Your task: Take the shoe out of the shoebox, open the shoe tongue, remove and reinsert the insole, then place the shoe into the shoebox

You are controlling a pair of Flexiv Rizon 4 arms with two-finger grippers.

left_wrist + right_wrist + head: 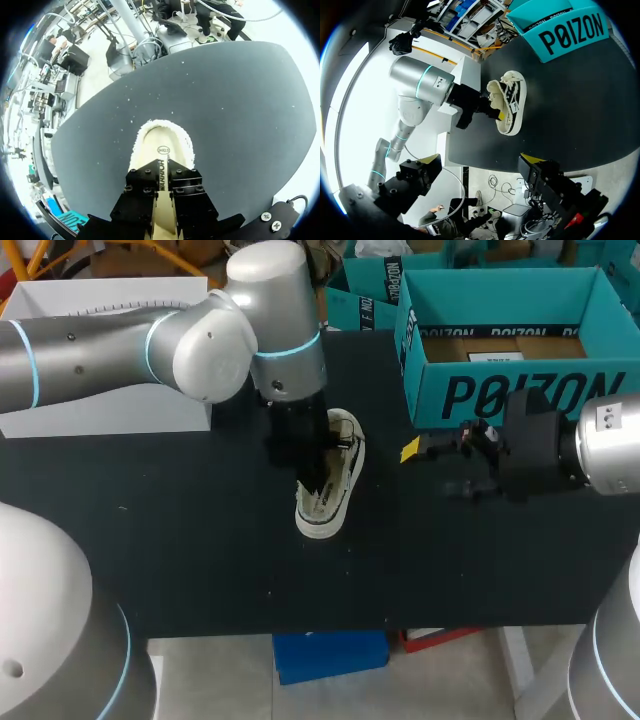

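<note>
Head view: the shoe point(325, 520) is out on the black surface point(200, 540), about mid-width and nearer the back edge than the front. The teal shoebox point(500, 390) sits at the back right corner, well apart from it. The left gripper point(310, 475) is down in the shoe's opening. The right gripper point(432, 468) hovers near the box's front wall, spread and empty.

Left wrist view: the left gripper point(163, 172) has its fingers nearly together on a thin cream strip. It looks pressed against the insole point(162, 145), though the contact itself is hard to make out. The rest of the insole runs ahead of the fingers inside the shoe.

Right wrist view: the right gripper point(480, 160) has its yellow tips wide apart with nothing between them. The shoe point(512, 107) is ahead of it with the left gripper point(492, 109) at its mouth. The shoebox point(570, 35) is beyond, at the surface's far corner.

Handling, as a judgement: the insole is thin, light and floppy, so pinch it at one end. It will likely bend and drag on the lining. The shoe is light, with a soft upper over a stiffer rubber sole, and will likely slide or lift unless braced. The heel collar or the sole rim is the best hold.
</note>
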